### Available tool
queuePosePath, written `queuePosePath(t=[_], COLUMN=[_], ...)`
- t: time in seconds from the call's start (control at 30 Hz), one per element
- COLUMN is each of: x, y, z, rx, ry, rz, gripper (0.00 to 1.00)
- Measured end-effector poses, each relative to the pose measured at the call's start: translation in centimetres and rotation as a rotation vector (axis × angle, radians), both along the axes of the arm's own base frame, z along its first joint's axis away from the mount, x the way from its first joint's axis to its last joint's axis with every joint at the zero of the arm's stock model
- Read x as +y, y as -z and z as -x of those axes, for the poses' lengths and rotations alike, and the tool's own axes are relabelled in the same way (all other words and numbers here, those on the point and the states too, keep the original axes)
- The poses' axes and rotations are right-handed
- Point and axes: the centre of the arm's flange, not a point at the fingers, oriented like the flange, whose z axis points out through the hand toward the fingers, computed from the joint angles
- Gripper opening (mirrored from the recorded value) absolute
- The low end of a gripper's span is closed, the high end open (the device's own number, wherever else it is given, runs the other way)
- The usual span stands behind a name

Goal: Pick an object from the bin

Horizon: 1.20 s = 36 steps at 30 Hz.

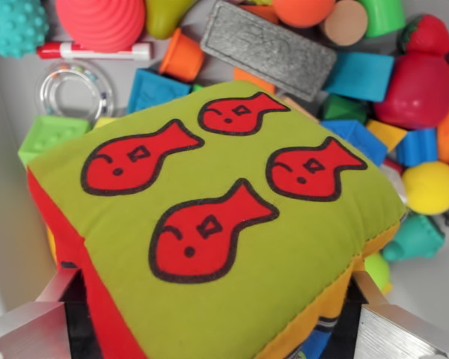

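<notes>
Filling most of the wrist view: a soft green fabric cube with four red fish printed on its top face [217,224], red side panel toward the wrist view's left, yellow-orange panel toward the lower right. Held between the two metal fingers [30,325] of the gripper [217,329], one finger at the lower left corner, the other at the lower right, both pressed against the cube's sides. Closed on the cube, then, with jaws spread as wide as the cube itself.

Behind and beneath, the white bin [4,224] crowded with toys. Top left: a teal bumpy rubber ball [13,26], a pink ridged dome [101,21] just beside it, and a white marker with red cap [93,51] lying below both. Under the marker, a clear plastic ring rattle with coloured beads [75,91], and a light green plastic block [49,134] partly tucked under the cube's left corner. Top centre: a grey felt eraser block [269,48] lying tilted over an orange plastic cup [183,56] and blue foam blocks [359,75]. At the right: a red toy apple [419,88], a toy strawberry [428,34] above it, a yellow foam ball [432,187], and a teal plastic shape [415,238] near the cube's right edge.
</notes>
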Motion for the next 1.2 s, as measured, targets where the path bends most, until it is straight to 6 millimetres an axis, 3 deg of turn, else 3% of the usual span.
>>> queuePosePath(t=[0.57,1.2], x=[0.0,0.0], y=[-3.8,-4.2], z=[0.0,-0.1], rx=[0.002,0.002], ry=[0.0,0.0], rz=[0.0,0.001], gripper=[0.0,0.0])
